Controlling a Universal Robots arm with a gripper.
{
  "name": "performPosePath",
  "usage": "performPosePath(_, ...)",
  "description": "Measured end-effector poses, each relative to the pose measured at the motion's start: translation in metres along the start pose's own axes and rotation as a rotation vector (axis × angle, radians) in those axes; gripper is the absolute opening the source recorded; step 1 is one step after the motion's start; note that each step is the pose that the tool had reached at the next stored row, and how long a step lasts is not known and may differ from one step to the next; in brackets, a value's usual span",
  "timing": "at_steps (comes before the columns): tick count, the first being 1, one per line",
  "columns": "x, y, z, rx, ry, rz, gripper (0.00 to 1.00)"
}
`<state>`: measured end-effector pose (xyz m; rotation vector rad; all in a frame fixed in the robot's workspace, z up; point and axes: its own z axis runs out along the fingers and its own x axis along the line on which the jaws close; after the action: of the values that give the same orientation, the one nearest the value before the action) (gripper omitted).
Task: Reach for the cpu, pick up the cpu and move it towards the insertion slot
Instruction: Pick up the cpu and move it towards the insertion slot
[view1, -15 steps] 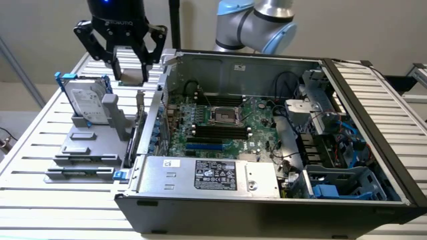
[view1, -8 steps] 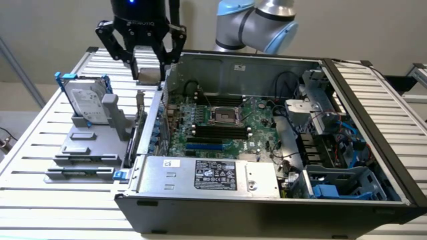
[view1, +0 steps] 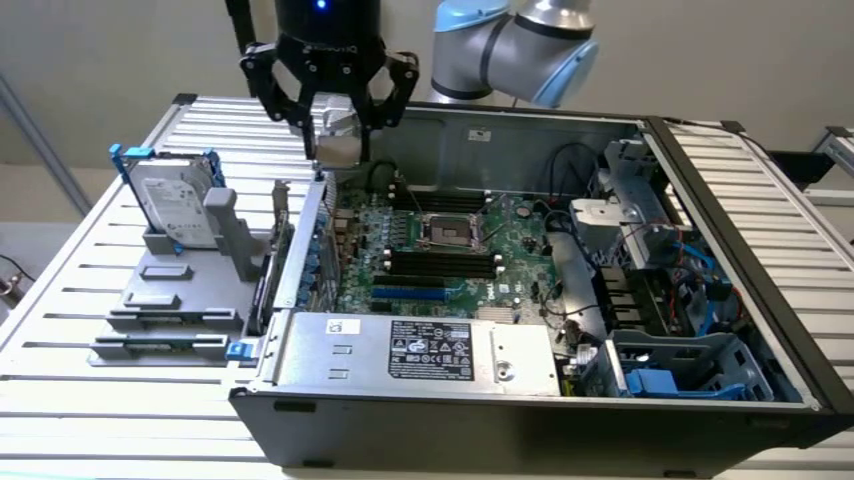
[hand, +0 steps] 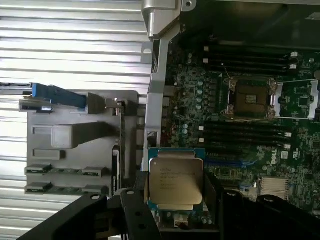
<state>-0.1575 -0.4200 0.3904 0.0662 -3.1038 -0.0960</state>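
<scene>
**K:** Exterior view check, left to right. Where did things sit?

**M:** One hard drive (view1: 174, 208) stood upright in the grey fixture (view1: 167, 300) on the slatted counter (view1: 80, 290), at the exterior view's left. Next came the gripper (view1: 334, 140), hanging over the left wall of the open computer case (view1: 747, 400). One cpu (view1: 339, 150) was between its fingers (view1: 378, 100).

**K:** Fingers clamped?

**M:** Yes, closed on the cpu's two opposite edges. In the wrist view the cpu (hand: 176, 182) sat flat, silver lid toward the camera, held up in the air and touching nothing below.

**K:** And the insertion slot?

**M:** One insertion slot (view1: 451, 232), silver frame with a dark centre, on the green motherboard (view1: 521, 260). It lay well apart from the cpu, toward the exterior view's right and lower, down inside the case. The wrist view showed the same socket (hand: 251, 97) empty, frame open.

**K:** So the relation?

**M:** The cpu was lifted clear but not over the slot; I judged the carry as barely begun. The chip is square, so no long axis; its edges looked roughly parallel to the socket frame.

**K:** Other counts?

**M:** One arm, one gripper. Black memory slots (view1: 441, 262) sat on both sides of the socket; I couldn't count them reliably.
</scene>
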Motion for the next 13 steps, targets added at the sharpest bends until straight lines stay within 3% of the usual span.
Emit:
performPosePath(7,-0.031,0.0014,-0.0008,-0.0026,-0.0001,0.0,0.54)
performPosePath(13,-0.051,0.0127,0.0006,-0.0026,-0.0001,0.0,0.54)
